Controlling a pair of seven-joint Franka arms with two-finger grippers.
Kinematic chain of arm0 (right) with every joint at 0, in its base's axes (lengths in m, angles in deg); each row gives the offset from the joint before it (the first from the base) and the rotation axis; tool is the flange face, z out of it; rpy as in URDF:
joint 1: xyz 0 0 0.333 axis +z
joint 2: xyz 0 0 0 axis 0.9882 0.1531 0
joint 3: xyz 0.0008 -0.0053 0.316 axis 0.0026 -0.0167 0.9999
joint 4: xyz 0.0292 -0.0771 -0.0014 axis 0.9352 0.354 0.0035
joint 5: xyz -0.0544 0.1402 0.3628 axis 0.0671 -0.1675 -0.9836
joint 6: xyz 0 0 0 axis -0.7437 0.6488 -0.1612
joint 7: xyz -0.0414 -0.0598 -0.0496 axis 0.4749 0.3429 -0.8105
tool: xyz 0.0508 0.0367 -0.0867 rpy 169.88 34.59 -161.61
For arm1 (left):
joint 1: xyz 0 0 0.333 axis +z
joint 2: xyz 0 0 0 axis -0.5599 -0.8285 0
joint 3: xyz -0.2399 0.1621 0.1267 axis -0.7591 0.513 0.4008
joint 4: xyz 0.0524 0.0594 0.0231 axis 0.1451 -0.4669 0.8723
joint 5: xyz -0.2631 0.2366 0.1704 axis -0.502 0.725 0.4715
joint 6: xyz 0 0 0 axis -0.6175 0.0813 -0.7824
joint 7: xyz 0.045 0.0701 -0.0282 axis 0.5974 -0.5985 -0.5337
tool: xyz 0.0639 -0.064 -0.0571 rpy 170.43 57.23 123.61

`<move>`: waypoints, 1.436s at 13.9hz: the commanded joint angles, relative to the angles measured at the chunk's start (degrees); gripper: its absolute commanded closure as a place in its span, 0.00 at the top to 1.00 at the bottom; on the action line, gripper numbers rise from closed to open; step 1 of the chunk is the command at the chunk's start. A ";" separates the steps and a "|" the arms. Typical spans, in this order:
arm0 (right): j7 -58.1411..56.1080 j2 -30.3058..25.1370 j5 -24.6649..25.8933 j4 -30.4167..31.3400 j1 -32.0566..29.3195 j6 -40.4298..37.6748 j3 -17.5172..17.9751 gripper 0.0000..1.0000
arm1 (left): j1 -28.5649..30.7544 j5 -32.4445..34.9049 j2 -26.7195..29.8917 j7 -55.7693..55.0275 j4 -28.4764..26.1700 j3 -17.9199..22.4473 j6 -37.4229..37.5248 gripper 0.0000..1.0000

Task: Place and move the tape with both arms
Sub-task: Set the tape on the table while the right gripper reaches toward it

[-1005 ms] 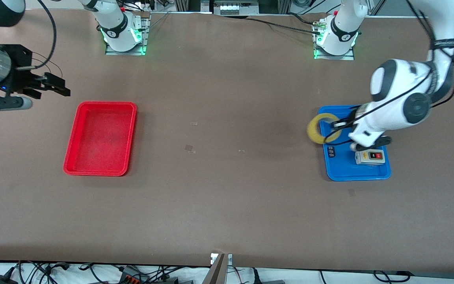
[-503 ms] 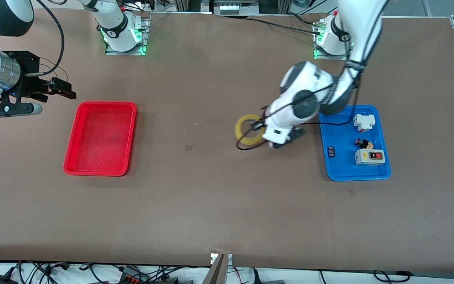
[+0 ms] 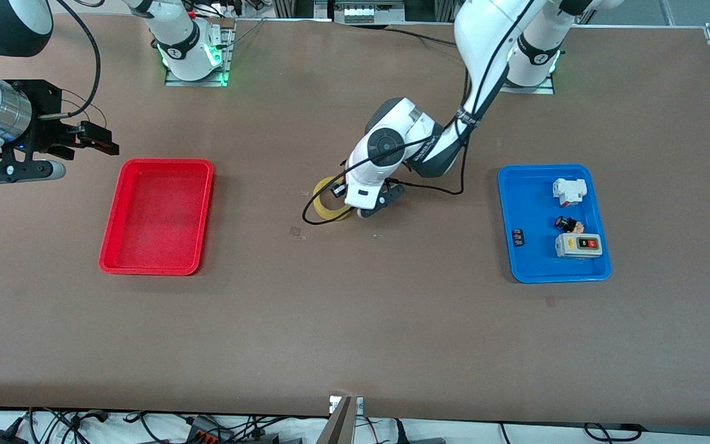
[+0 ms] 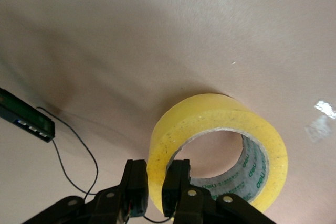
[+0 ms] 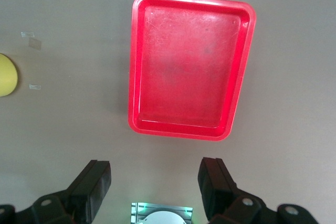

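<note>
The yellow tape point(image 3: 328, 203) is a ring with a greyish core, at the middle of the table between the two trays. My left gripper point(image 3: 344, 196) is shut on the roll's wall, and I cannot tell if the roll touches the table. In the left wrist view one finger point(image 4: 135, 187) is outside the tape point(image 4: 220, 114) and the other inside its hole, with the left gripper point(image 4: 156, 190) pinching the wall. My right gripper point(image 3: 101, 140) is open and empty, up in the air beside the red tray point(image 3: 158, 216). The right wrist view shows the right gripper point(image 5: 155, 187) open with the red tray in view.
A blue tray point(image 3: 534, 203) at the left arm's end holds a white-grey switch box point(image 3: 579, 245), a white breaker point(image 3: 569, 190) and small parts. The red tray point(image 5: 191, 66) has nothing in it. A black cable point(image 3: 309, 216) loops by the tape. The tape's edge point(image 5: 6, 74) shows in the right wrist view.
My left arm has carried the tape from over the blue tray's edge to the middle of the table and lowered it. My right gripper shifted slightly, then stayed still.
</note>
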 commanded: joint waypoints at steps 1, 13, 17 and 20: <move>-0.57 1.34 -0.40 -1.56 -0.07 0.22 0.08 1.00 | -0.35 0.06 -0.97 -0.71 3.14 1.32 0.96 0.94; -1.71 13.63 -1.02 2.92 10.81 11.37 0.08 1.00 | 21.60 13.15 18.97 13.66 2.35 1.23 33.90 1.00; 7.22 17.34 -7.08 2.57 20.02 18.93 0.08 1.00 | 28.46 13.15 26.43 28.27 -1.59 1.14 40.07 1.00; 23.73 21.63 -6.29 1.69 29.61 27.62 0.08 1.00 | 33.99 12.98 33.11 40.30 -5.38 1.05 42.00 1.00</move>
